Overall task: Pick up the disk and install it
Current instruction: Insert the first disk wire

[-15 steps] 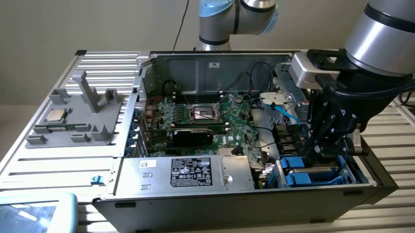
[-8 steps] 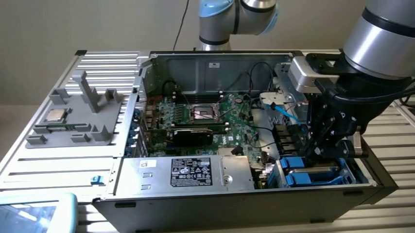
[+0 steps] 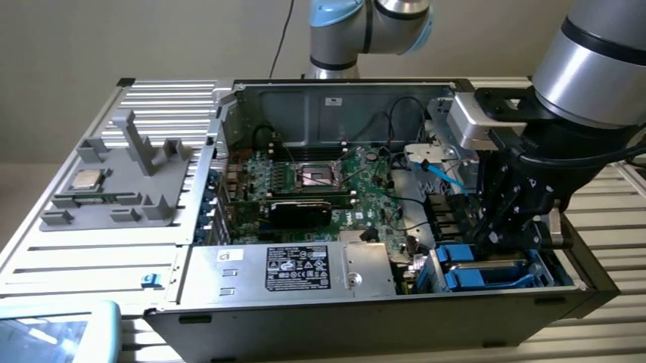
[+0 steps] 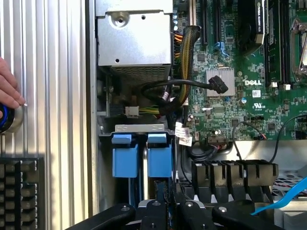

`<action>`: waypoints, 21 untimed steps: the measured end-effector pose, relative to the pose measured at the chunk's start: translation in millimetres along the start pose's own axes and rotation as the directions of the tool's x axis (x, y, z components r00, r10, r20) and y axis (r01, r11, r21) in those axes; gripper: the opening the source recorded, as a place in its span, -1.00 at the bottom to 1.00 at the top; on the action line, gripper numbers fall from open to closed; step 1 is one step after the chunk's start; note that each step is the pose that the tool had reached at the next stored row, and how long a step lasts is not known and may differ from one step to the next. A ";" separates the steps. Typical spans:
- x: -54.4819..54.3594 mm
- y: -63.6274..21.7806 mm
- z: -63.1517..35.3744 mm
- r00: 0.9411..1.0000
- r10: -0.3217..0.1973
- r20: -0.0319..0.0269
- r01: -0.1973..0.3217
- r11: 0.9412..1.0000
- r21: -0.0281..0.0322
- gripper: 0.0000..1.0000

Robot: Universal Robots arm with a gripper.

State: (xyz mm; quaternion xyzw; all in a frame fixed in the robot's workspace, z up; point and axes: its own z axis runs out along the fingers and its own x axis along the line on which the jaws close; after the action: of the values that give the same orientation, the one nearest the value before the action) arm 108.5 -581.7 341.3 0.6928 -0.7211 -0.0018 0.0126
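**Disk Goes Into Drive Bay**

The gripper (image 3: 501,240) reaches down into the open computer case (image 3: 302,318), fingers clenched on the disk (image 4: 159,165), which stands on edge in the drive bay beside a second blue carrier (image 4: 125,160). The motherboard (image 3: 323,189) lies alongside. A person's hand (image 4: 8,91) rests on the ribbed table (image 4: 48,96).

You can read "DELL" on green motherboard (image 4: 249,67), right of centre, wrist view. Power supply label (image 3: 296,268) print illegible.
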 end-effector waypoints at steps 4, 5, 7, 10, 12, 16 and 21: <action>0.2 0.1 0.1 1.000 -0.005 0.002 0.005 1.000 0.005 -0.69; 0.2 0.1 0.2 1.000 -0.007 0.002 0.007 1.000 0.006 -0.69; 0.2 0.3 0.2 1.000 -0.009 0.002 0.009 1.000 0.008 -0.69; 0.3 0.5 0.3 1.000 -0.012 0.002 0.012 1.000 0.009 -0.69; 0.5 0.7 0.8 1.000 -0.013 0.003 0.013 1.000 0.009 -0.69; 0.7 1.0 1.7 1.000 -0.015 0.004 0.015 1.000 0.010 -0.69; 0.7 1.1 2.8 1.000 -0.017 0.005 0.017 1.000 0.011 -0.69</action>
State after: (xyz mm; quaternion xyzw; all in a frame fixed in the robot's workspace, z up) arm 107.3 -582.4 338.5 0.6988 -0.7153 0.0002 0.0070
